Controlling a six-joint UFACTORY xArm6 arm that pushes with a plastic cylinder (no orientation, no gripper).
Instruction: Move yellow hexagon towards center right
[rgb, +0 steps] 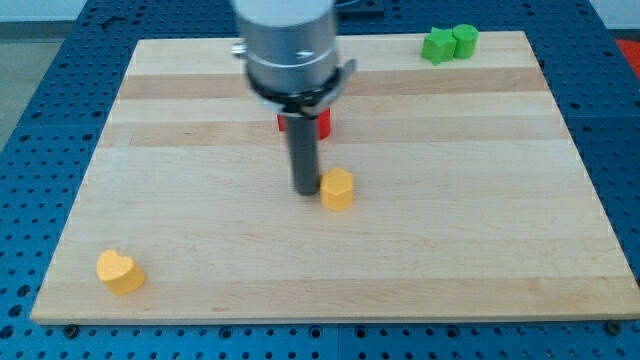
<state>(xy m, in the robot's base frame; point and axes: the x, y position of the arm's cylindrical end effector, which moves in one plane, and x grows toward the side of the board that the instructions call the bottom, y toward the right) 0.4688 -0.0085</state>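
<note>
The yellow hexagon (338, 189) lies near the middle of the wooden board (200, 230), a little below centre. My tip (305, 192) stands on the board right at the hexagon's left side, touching it or nearly so. The dark rod rises from there into the grey arm body at the view's top.
A red block (322, 124) sits just above my tip, partly hidden behind the rod. A yellow heart-shaped block (120, 271) lies at the bottom left. Two green blocks (449, 43) sit together at the top right edge. Blue perforated table surrounds the board.
</note>
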